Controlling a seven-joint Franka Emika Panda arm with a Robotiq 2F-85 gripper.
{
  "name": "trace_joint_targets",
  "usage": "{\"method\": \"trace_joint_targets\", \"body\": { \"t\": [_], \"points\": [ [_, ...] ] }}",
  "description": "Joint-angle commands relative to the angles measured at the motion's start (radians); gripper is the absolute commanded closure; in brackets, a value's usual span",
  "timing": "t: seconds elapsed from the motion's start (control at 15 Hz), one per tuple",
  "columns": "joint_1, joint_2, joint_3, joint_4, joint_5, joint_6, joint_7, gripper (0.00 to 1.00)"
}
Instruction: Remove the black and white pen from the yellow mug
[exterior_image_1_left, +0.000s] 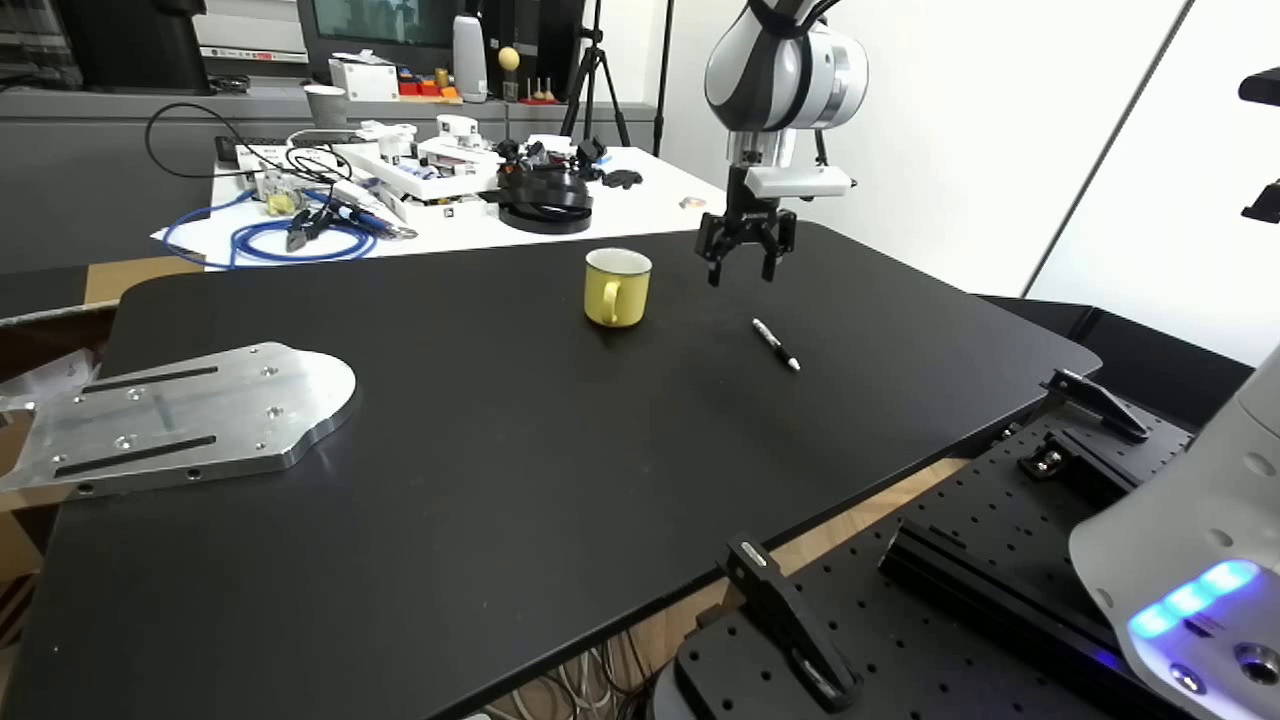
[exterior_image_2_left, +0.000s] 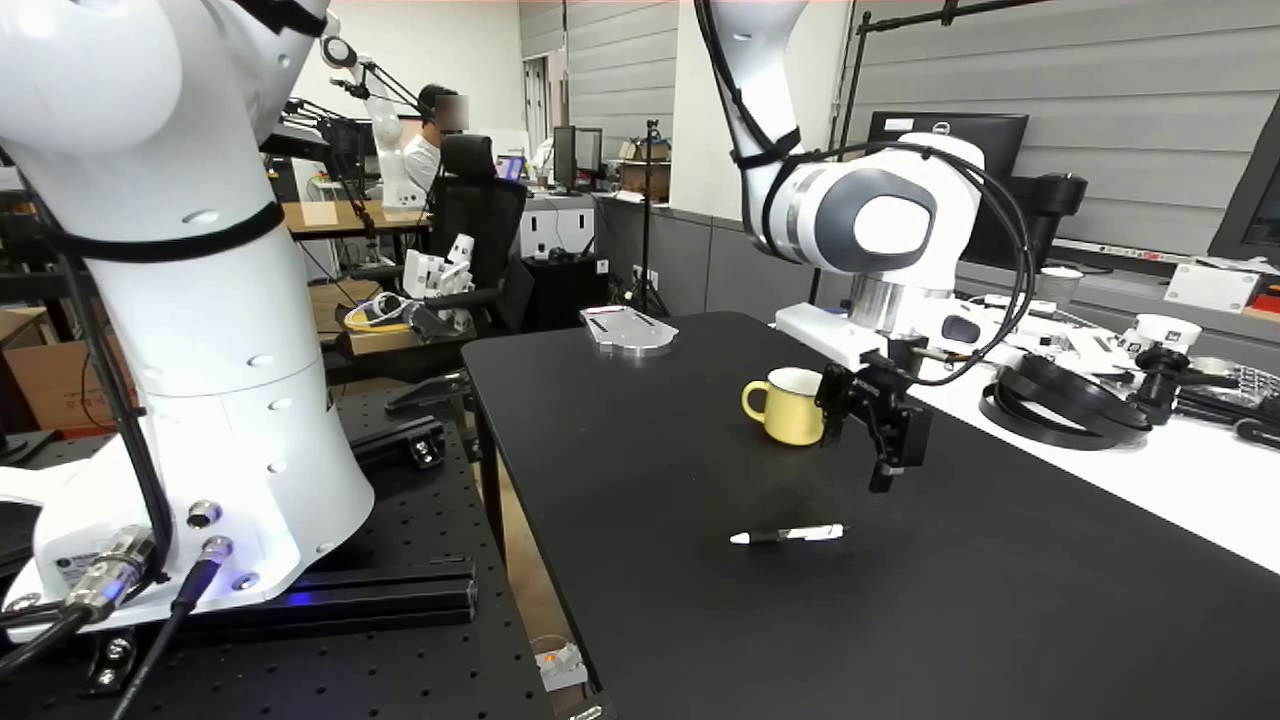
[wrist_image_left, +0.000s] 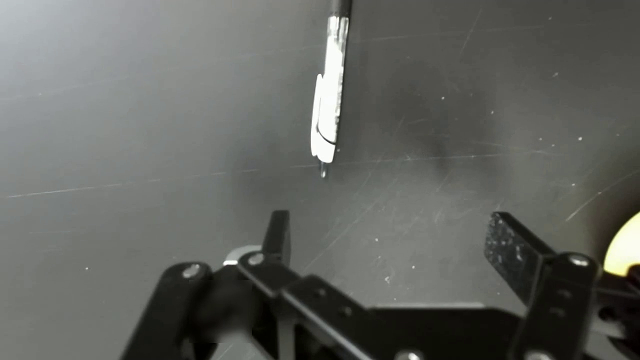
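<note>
- Nearest the wrist camera, the Robotiq gripper is found with its jaws well apart; nothing is held, and only black tabletop is seen between the fingertips.
- The black and white retractable pen is found, in both exterior views, lying on the tabletop, near the upright yellow mug but not touching it; removal is judged to be already met. In the wrist view, the pen's push button is directed toward the gripper and is not reached by the fingers.
- Handling, as judged: low weight and a stiff plastic body are expected. The white barrel is judged smooth, so some slip is to be allowed for; rolling is likely to be checked by the pocket clip. Breakage is not expected under moderate pressure.
- Hold, as judged: the pen is best taken near its middle, where the black grip section meets the barrel, with the fingers set across it and lowered almost to the tabletop.
- Appearance: a slim ballpoint is indicated, with white tip, black grip section, white barrel and dark push button. The tip is cut off from the wrist view; whether the point is extended cannot be told.
</note>
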Motion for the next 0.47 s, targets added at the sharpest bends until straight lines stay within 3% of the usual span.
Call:
{"method": "trace_joint_targets", "body": {
  "t": [0.0, 0.4],
  "points": [
    [-0.006, -0.003, 0.01, 0.0, -0.007, -0.006, 0.003, 0.0],
    [-0.002, -0.007, 0.012, -0.004, -0.007, -0.009, 0.003, 0.0]
  ]
}}
